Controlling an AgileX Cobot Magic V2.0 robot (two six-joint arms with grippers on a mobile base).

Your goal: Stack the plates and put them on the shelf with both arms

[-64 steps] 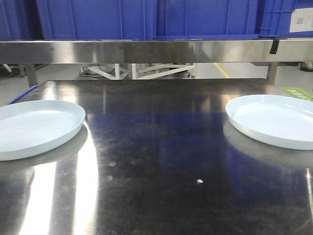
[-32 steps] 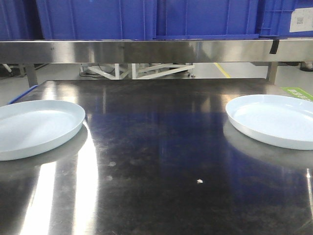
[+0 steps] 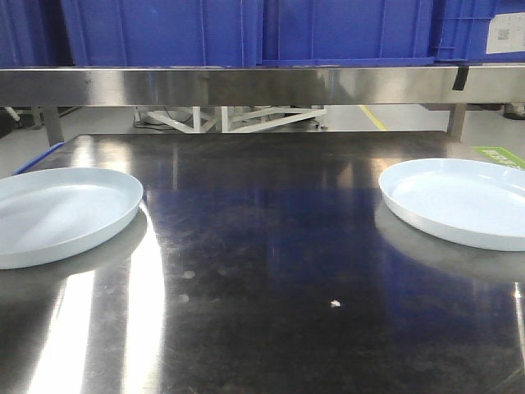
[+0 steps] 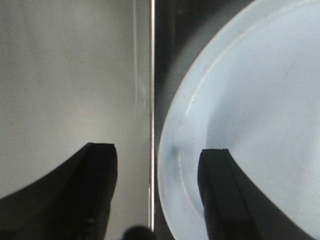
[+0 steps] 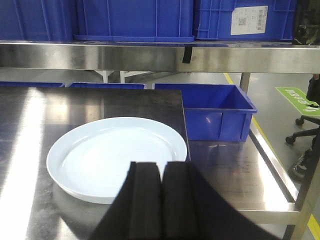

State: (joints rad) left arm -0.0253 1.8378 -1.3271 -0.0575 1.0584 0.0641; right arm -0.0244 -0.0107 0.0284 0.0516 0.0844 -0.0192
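Note:
Two pale bluish-white plates lie apart on the dark steel tabletop (image 3: 271,246): the left plate (image 3: 61,213) and the right plate (image 3: 463,201). Neither arm shows in the front view. In the left wrist view my left gripper (image 4: 159,148) is open, straddling the left plate's (image 4: 250,100) rim, with one finger over the plate's inside and the other beyond the table edge. My right gripper (image 5: 161,165) is shut on nothing, held level short of the right plate (image 5: 115,155). The shelf (image 3: 246,84) runs across the back, above the table.
Big blue crates (image 3: 246,33) stand on the shelf rail. A lower blue crate (image 5: 210,112) sits just beyond the table's right end, on a lower steel surface (image 5: 240,170). A small white crumb (image 3: 335,304) lies mid-table. The left table edge (image 4: 151,100) borders grey floor.

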